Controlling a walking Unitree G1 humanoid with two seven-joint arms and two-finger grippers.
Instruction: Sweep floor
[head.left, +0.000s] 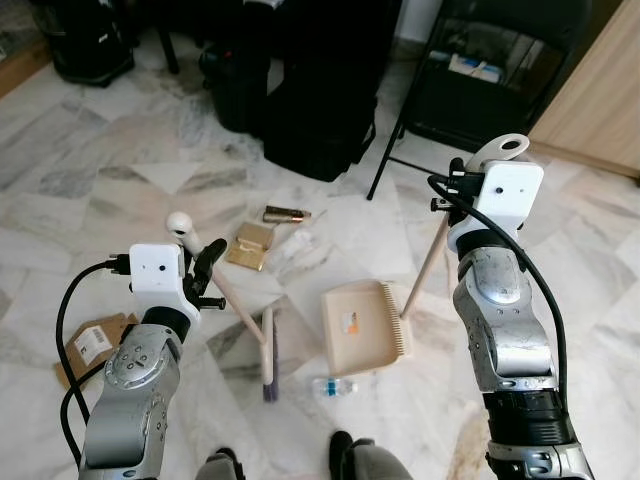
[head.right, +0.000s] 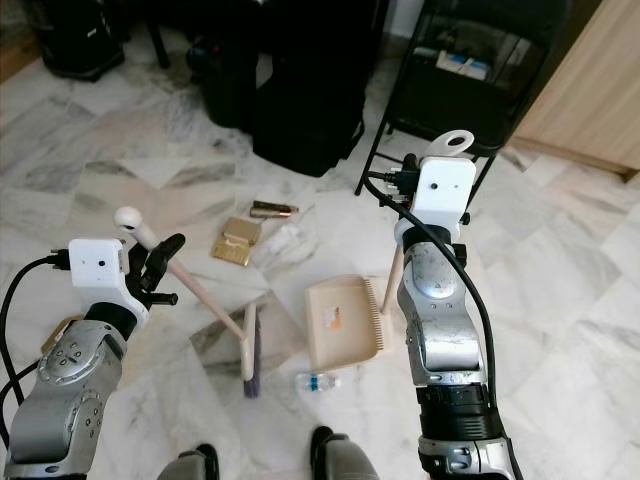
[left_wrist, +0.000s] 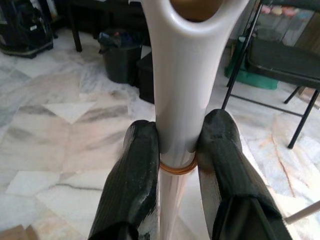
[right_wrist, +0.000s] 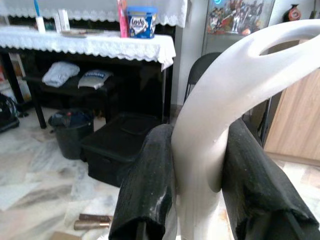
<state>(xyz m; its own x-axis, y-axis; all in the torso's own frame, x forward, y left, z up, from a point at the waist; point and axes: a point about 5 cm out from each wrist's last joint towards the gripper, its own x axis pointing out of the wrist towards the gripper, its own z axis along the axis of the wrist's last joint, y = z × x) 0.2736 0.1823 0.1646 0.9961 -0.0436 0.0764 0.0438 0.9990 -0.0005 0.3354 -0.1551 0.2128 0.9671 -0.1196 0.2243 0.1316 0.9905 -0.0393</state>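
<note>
Left gripper (left_wrist: 175, 165) clenches the broom handle (head.left: 228, 290), right gripper (right_wrist: 197, 175) the dustpan handle (head.left: 428, 258) (litter ahead): sweep gently toward the dustpan (head.left: 365, 327).

We count one broom (head.left: 262, 345), one dustpan (head.left: 364, 326), one plastic bottle (head.left: 333, 387), one gold packet (head.left: 252, 245), one folding chair (head.left: 480, 70).

You see two silver, jointed metal arms, each capped by a white boxy wrist housing with small dark screws. Black cables loop from both housings; the fingers (left_wrist: 132, 185) are matte black.
</note>
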